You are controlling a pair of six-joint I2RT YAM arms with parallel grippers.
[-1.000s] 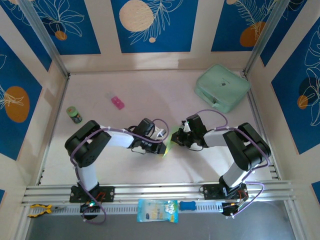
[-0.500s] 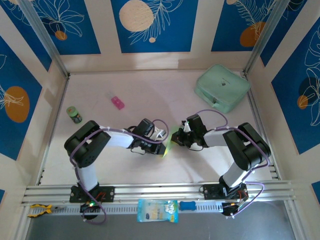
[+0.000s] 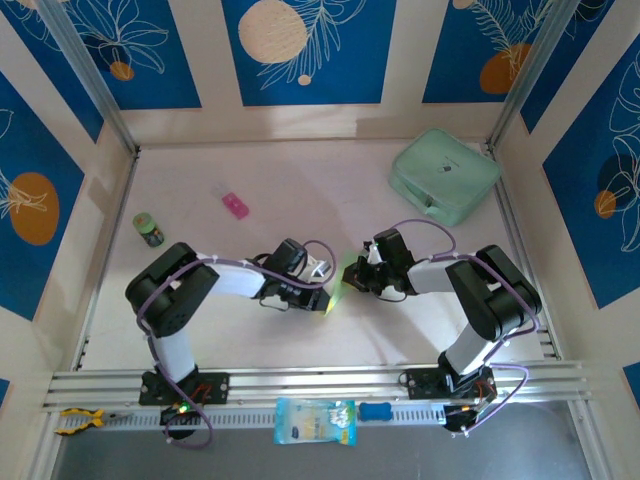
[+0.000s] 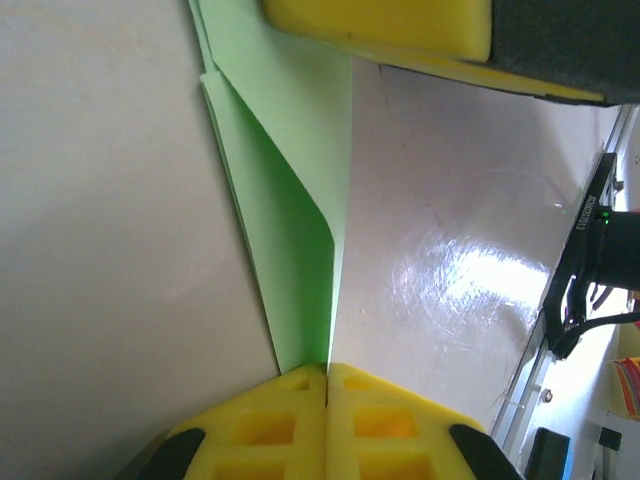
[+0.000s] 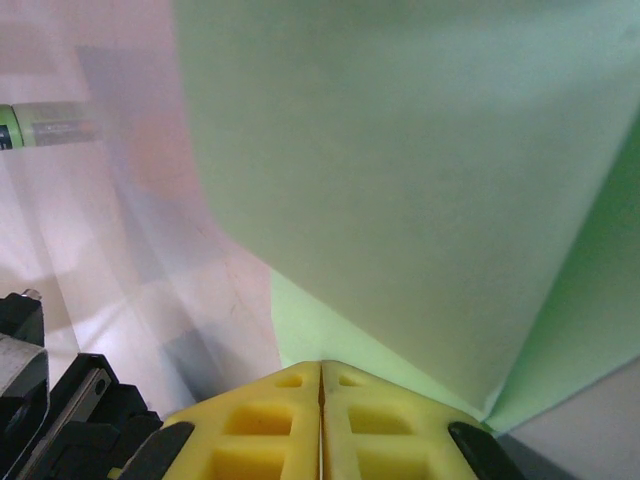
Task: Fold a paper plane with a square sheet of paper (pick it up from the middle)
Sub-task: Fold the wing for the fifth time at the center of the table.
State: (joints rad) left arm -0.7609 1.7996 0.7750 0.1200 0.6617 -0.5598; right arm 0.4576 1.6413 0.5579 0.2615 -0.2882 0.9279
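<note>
The pale-green sheet of paper (image 3: 338, 286) is folded into a narrow, creased shape and hangs between the two arms at the table's middle. My left gripper (image 4: 327, 366) is shut on its lower tip, the paper (image 4: 290, 200) running up from the yellow pads with a curled flap. The right gripper's yellow pad (image 4: 390, 25) shows at the paper's far end. My right gripper (image 5: 320, 365) is shut on the other end, where broad green folds (image 5: 420, 190) spread above its pads. From above, the left gripper (image 3: 326, 293) and right gripper (image 3: 350, 278) nearly meet.
A mint-green zip case (image 3: 444, 175) lies at the back right. A small pink item (image 3: 235, 205) and a green-capped jar (image 3: 148, 229) sit on the left. A blue-and-white packet (image 3: 314, 420) lies on the front rail. Walls close in three sides.
The paper between the grippers has stayed at the same height and looks much the same from above. The left arm has shifted a little toward the near edge; both grippers keep their hold.
</note>
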